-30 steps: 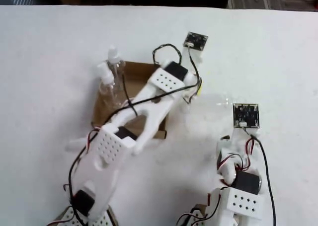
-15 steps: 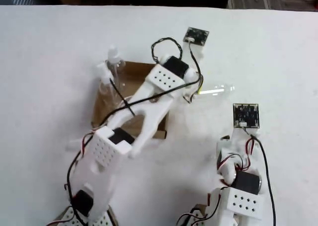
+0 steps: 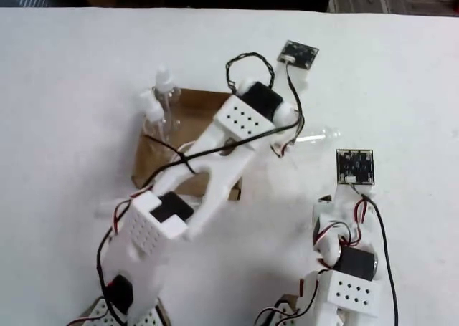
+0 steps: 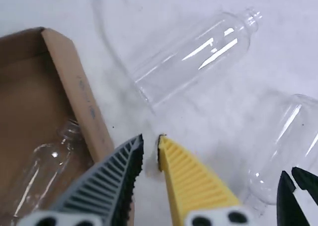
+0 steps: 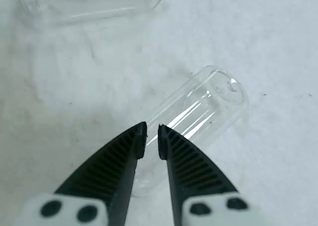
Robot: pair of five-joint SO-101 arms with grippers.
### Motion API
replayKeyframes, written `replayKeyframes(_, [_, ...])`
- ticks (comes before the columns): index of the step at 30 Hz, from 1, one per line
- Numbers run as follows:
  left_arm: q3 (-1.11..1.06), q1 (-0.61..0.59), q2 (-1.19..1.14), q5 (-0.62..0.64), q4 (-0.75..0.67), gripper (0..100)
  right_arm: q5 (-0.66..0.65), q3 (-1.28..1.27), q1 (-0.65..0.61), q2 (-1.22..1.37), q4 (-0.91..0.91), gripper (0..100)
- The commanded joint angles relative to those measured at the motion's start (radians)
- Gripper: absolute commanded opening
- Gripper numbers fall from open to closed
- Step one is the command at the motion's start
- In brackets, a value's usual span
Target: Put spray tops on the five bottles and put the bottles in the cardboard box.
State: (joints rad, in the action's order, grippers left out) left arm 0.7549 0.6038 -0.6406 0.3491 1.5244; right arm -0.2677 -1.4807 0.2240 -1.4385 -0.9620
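Observation:
The cardboard box [image 3: 147,161] lies under my left arm [image 3: 244,118]. Two clear bottles with white spray tops [image 3: 161,89] stand at its far left corner. In the left wrist view the box wall [image 4: 74,87] is beside my left gripper [image 4: 150,147], which is shut on nothing just outside it. One bottle [image 4: 47,161] lies inside the box. An uncapped clear bottle [image 4: 198,49] lies on the table beyond the fingertips, also seen from above [image 3: 315,135]. My right gripper [image 5: 151,136] is shut, hovering over another clear bottle [image 5: 203,107] lying on the table.
A second clear bottle [image 4: 290,136] lies close to the black fingertips [image 4: 298,184] of the other arm. The right arm's base [image 3: 348,286] sits at the near right. White table stretches to the far right and far left.
My left arm's wrist has swung right and a little farther off, away from the box. The lying bottle near it has shifted slightly. The right arm has kept still.

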Motion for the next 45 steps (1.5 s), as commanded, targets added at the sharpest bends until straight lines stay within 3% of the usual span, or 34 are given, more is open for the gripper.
replayKeyframes(1, [-0.043, -0.004, 0.094, -0.032, -0.025, 7, -0.009, 0.009, -0.007, -0.007, -0.001, 1.7])
replayKeyframes(8, [-0.295, 0.027, 0.228, -0.04, -0.204, 7, -0.009, 0.009, -0.005, -0.007, 0.001, 1.7])
replayKeyframes(18, [-0.7, -0.038, 0.283, 0.006, -0.885, 7, -0.009, 0.009, -0.005, -0.007, -0.001, 1.7])
replayKeyframes(23, [-0.783, -0.076, 0.283, 0.006, -1.105, 7, -0.009, 0.009, -0.005, -0.007, -0.001, 1.7])
replayKeyframes(28, [-0.767, -0.114, 0.237, 0.006, -1.194, 7, -0.009, 0.009, -0.005, -0.007, -0.001, 1.7])
replayKeyframes(36, [-0.595, -0.114, 0.031, 0.012, -1.194, 7, -0.009, 0.008, -0.007, -0.007, -0.002, 1.7])
replayKeyframes(45, [-0.502, -0.124, -0.087, 0.052, -1.189, 28, -0.009, 0.008, -0.007, -0.007, -0.002, 1.7])
